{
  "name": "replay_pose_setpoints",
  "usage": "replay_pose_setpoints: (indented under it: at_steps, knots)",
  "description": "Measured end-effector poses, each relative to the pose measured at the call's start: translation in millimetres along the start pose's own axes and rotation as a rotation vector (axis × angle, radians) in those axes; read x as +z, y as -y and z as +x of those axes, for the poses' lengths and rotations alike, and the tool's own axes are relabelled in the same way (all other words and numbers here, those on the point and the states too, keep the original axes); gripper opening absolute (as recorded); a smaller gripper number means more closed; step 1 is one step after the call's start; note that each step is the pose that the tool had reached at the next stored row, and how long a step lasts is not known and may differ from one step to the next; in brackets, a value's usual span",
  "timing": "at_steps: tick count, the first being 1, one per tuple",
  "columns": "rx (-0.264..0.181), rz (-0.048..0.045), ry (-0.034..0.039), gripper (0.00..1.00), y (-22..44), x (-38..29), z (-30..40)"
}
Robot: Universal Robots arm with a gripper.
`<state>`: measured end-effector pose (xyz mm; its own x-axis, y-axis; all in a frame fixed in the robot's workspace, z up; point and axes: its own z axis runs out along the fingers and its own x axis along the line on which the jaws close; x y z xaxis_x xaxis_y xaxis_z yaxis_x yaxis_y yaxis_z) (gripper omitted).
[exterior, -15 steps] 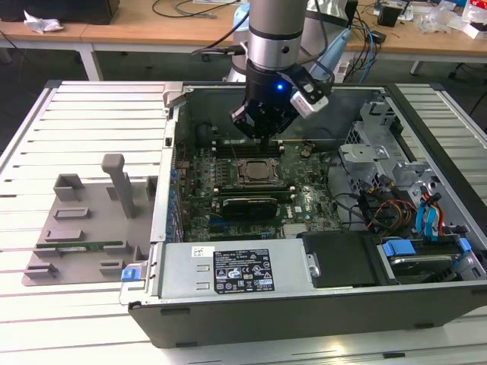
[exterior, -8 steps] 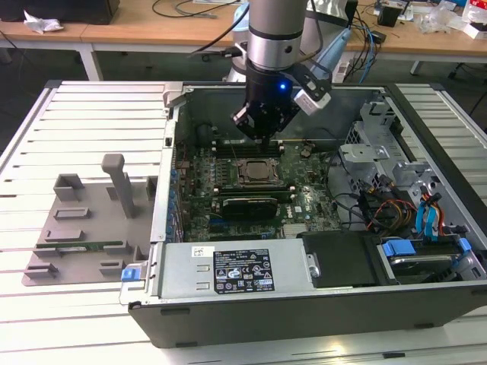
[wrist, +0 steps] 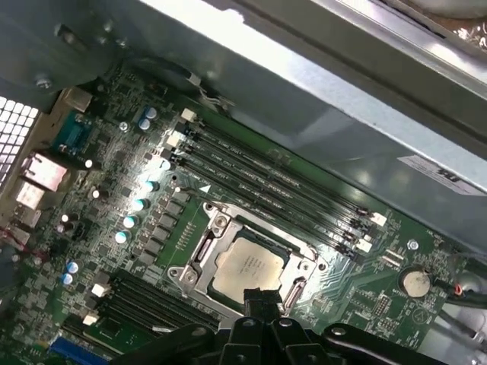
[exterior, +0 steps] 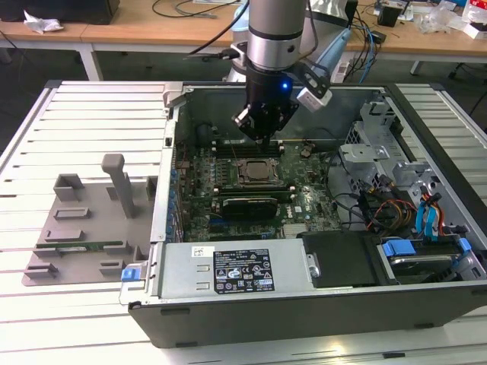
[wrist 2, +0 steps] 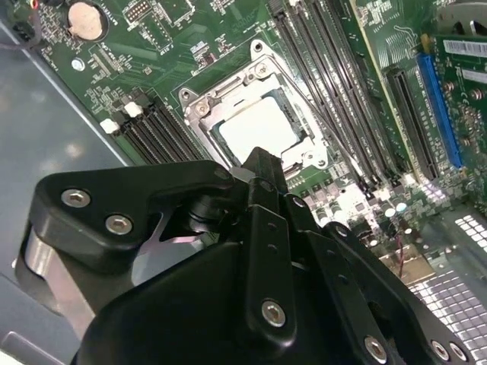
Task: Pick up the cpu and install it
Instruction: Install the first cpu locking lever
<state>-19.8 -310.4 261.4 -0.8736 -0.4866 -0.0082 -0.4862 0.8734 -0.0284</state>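
cpu (exterior: 256, 170) is in the socket frame (exterior: 237, 181), centre of the exterior view, pale lid up, inside the open case (exterior: 304, 303). Both wrist views show it there too (wrist 2: 257, 128) (wrist: 246, 266). It looks square to the frame (wrist 2: 199, 106), but I can't tell whether it's fully flat.

Gripper (exterior: 262, 137) hangs just above the socket's far edge. Its fingers look pinched together with nothing between them, and the tip (wrist 2: 262, 161) (wrist: 262, 298) sits near the cpu without visibly touching it.

Risks as I see them:
- If the tip comes down off-centre on the lid, the chip tilts and the socket contacts bend.
- If the chip isn't keyed right, any downward force damages the board (exterior: 304, 201).
- A sideways move at this height could clip the frame or the memory slots (wrist: 266, 190) beside it.
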Motion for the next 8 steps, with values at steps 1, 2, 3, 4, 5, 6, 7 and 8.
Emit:
replay_pose_setpoints:
  at_steps: [1, 2, 3, 4, 5, 6, 7, 8]
  knots:
    - [-0.015, -0.0001, 0.0005, 0.11, 0.0, 0.0, 0.0]
    - [-0.030, -0.0003, 0.0009, 0.11, 0.0, 0.0, 0.0]
    - [-0.043, -0.0004, 0.0013, 0.11, 0.0, 0.0, 0.0]
    - [-0.057, -0.0004, 0.0016, 0.11, 0.0, 0.0, 0.0]
    - [-0.061, -0.0005, 0.0018, 0.11, 0.0, 0.0, 0.0]
    - [-0.061, -0.0005, 0.0018, 0.11, 0.0, 0.0, 0.0]
    - [-0.061, -0.0005, 0.0017, 0.11, 0.0, 0.0, 0.0]
    - [-0.058, -0.0005, 0.0017, 0.11, 0.0, 0.0, 0.0]
